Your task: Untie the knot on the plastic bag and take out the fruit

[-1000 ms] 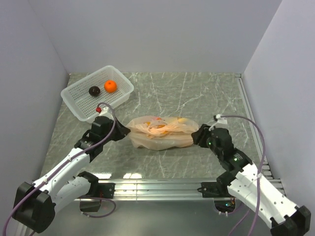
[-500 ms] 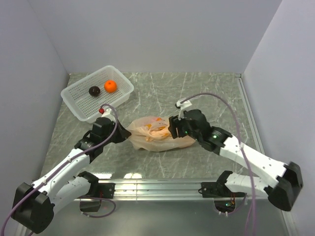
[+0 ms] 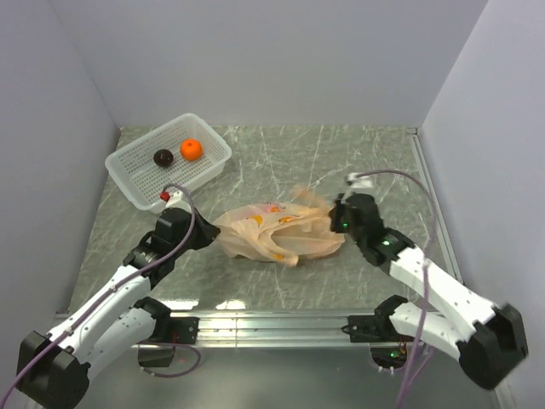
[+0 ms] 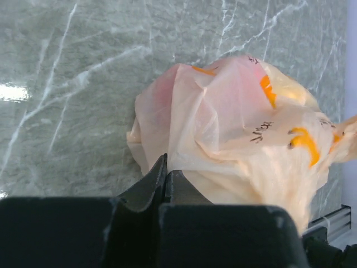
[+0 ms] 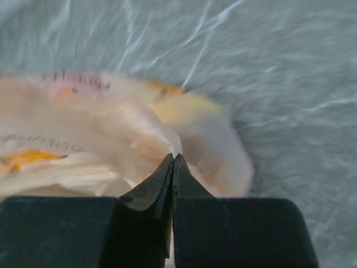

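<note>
1. Farthest left, a white mesh basket (image 3: pixel 128 175) sits at the far-left corner of the grey marbled table (image 3: pixel 366 153). It holds a dark brown round fruit (image 3: pixel 163 158) and a tangerine (image 3: pixel 191 150), which lie just beside each other.
2. Next, the left gripper (image 3: pixel 209 234) sits low at the left end of the plastic bag (image 3: pixel 277 239). In the left wrist view its fingers (image 4: pixel 156 178) are pressed together with no gap. The bag's lower-left edge is pinched at their tips, and the film drapes off to the right.
3. The bag lies crumpled on the table in the middle, stretched between the two grippers and apart from the basket. Its thin peach film carries small orange prints and some dark lettering.
4. The fruit (image 5: pixel 187 107) is inside the bag. It shows through the film only as dim yellow and pinkish shapes, so the separate pieces cannot be told apart.
5. On top of the bag, near its middle, the mouth gapes open and no knot shows. A blurred flap (image 3: pixel 302 194) sticks up just beyond it.
6. The right gripper (image 3: pixel 335 223) is at the bag's right end. In the right wrist view, which is blurred, its fingers (image 5: pixel 162 181) meet in a closed point, clamped on a raised fold of the film.
</note>
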Controlling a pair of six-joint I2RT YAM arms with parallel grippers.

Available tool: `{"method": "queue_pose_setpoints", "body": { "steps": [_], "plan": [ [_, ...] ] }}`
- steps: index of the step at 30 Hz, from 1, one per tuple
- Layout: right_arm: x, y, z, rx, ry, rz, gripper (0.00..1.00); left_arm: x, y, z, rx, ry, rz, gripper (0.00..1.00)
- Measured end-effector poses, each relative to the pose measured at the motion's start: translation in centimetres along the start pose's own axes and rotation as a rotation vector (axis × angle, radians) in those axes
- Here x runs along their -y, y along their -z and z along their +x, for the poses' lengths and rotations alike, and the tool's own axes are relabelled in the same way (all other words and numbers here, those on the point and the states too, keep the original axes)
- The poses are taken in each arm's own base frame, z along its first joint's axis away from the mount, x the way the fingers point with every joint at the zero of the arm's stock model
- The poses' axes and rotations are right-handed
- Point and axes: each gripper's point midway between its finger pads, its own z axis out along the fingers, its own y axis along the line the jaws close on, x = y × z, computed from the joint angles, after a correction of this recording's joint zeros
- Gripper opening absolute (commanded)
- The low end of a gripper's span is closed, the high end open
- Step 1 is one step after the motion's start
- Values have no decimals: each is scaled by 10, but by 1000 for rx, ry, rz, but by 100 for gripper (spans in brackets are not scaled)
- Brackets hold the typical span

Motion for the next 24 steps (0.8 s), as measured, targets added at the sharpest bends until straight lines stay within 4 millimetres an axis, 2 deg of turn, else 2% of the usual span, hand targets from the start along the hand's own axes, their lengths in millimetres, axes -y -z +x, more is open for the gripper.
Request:
{"method": "queue_pose_setpoints", "body": {
  "steps": [4, 6, 9, 11, 13, 14, 16, 19, 21, 22, 24],
  "plan": [
    [46, 32, -31, 187, -216, 96, 0, -8, -1, -5, 29, 15, -42, 1],
    [45, 46, -33, 252, -280, 48, 0, -12, -4, -6, 27, 14, -72, 1],
    [31, 61, -30, 343, -333, -95, 0, -12, -10, -9, 13, -1, -103, 4],
    [24, 65, -28, 364, -337, -155, 0, -6, -13, -17, 12, -25, -103, 25],
    [15, 66, -27, 353, -329, -203, 0, 8, -13, -31, 25, -57, -78, 50],
    [11, 65, -26, 338, -321, -219, 0, 18, -11, -40, 38, -73, -54, 74],
    [3, 61, -23, 297, -300, -248, 0, 39, -5, -55, 58, -95, 6, 94],
    [-4, 56, -18, 247, -278, -276, 0, 72, 9, -70, 88, -114, 97, 99],
    [-7, 55, -14, 226, -264, -289, 0, 93, 19, -68, 91, -132, 148, 98],
    [-8, 55, -12, 220, -260, -291, 0, 104, 24, -62, 88, -137, 173, 98],
    [-9, 55, -11, 215, -253, -298, 0, 128, 34, -37, 47, -143, 232, 98]
  ]
}}
